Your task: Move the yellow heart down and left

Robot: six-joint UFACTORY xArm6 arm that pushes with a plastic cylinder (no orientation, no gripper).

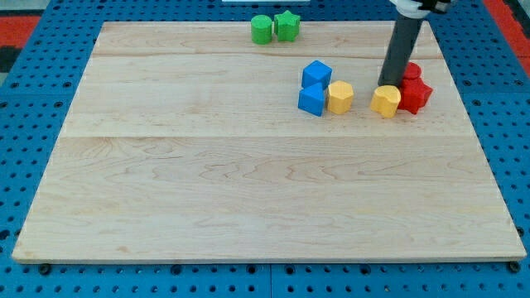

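Note:
The yellow heart (386,101) lies at the board's upper right, touching a red star-like block (416,96) on its right. My tip (387,84) sits right at the heart's top edge, between it and a second red block (411,72) at the view's upper right. The dark rod rises from there to the view's top. A second yellow block (340,97), hexagon-like, lies to the heart's left with a small gap between them.
Two blue blocks (315,74) (311,100) stand one behind the other on the board, the nearer one touching the yellow hexagon's left side. A green cylinder (262,30) and a green star (287,25) sit together at the board's top edge. The wooden board (248,190) lies on a blue pegboard.

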